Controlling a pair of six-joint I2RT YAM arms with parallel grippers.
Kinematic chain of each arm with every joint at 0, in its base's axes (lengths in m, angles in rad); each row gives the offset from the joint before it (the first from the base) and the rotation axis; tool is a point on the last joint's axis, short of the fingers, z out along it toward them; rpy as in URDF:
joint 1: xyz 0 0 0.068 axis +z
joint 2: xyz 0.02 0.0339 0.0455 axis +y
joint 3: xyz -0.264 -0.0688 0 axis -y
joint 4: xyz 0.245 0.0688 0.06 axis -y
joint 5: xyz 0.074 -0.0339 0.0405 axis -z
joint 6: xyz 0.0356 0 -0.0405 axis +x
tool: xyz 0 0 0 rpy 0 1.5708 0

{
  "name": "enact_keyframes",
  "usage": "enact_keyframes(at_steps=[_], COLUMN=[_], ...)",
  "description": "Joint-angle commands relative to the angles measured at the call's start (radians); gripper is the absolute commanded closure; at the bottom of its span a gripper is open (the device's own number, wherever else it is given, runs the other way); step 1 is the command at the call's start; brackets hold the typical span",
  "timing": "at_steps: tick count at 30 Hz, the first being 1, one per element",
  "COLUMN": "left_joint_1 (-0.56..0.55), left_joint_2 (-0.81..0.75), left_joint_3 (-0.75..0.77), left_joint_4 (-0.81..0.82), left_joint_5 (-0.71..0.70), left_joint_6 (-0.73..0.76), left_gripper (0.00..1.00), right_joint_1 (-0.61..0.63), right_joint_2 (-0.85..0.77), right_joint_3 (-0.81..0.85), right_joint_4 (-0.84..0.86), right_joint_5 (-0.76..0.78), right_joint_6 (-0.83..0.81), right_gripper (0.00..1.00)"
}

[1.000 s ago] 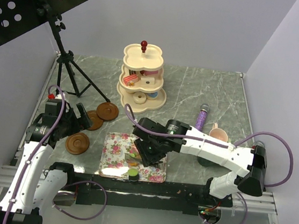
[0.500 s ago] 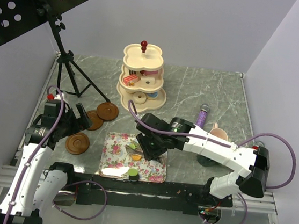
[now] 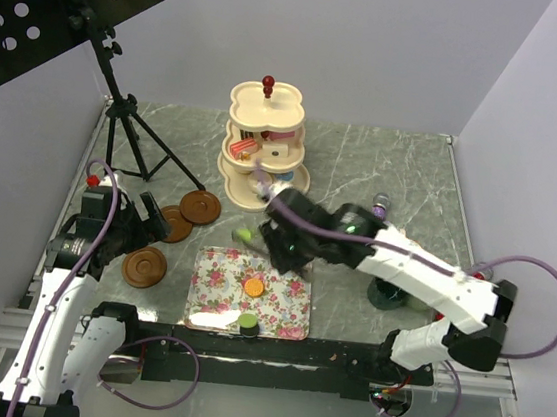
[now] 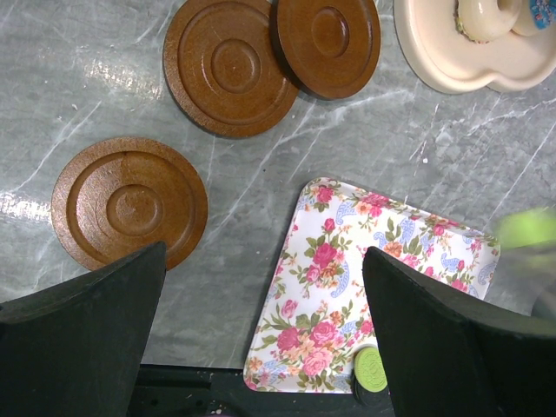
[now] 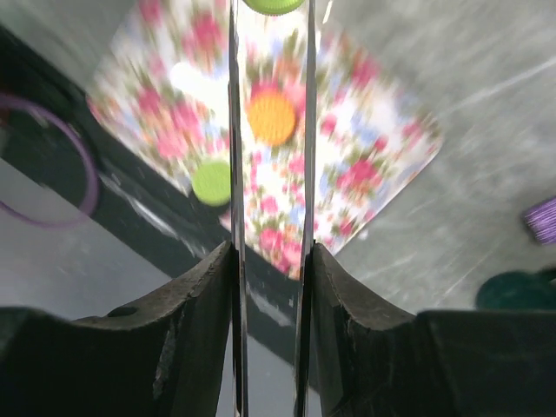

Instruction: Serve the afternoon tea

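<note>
Pinching a green macaron (image 3: 245, 235) with metal tongs, the right claw (image 3: 253, 236) is moving (left claw (image 4: 265, 287) gapes wide).

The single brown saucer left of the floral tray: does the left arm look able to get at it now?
Probably yes. The open left pincer hangs close beside the saucer, whose top is bare; the right pincer is off at the far edge of the floral tray.

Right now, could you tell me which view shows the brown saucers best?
Left wrist: all three saucers lie large and sharp, two overlapping. Top external shows them small, beside the left arm. Right wrist shows none.
</note>
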Motion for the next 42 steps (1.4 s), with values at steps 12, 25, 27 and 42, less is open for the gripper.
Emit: enact_keyframes(at_steps=[12, 25, 27, 42], left_joint_1=[0.004, 0.006, 0.004, 0.006], left_joint_2=[-0.006, 0.000, 0.000, 0.023], left_joint_3=[0.004, 0.007, 0.007, 0.006], left_joint_4=[0.019, 0.008, 0.006, 0.008], left_joint_5=[-0.006, -0.035, -0.038, -0.026], left_joint_6=[-0.005, -0.020, -0.023, -0.015], left_gripper=[0.00, 0.00, 0.00, 0.00], right_joint_1=[-0.435, -0.483, -0.483, -0.484], right_joint_2=[0.134, 0.341, 0.364, 0.444], right_joint_3=[0.608, 0.795, 0.809, 0.863], right_joint_4=[0.062, 0.076, 0.079, 0.070], right_joint_5=[-0.009, -0.137, -0.149, -0.163], right_joint_6=[-0.272, -0.305, -0.298, -0.268], right_gripper=[0.61, 0.61, 0.61, 0.50])
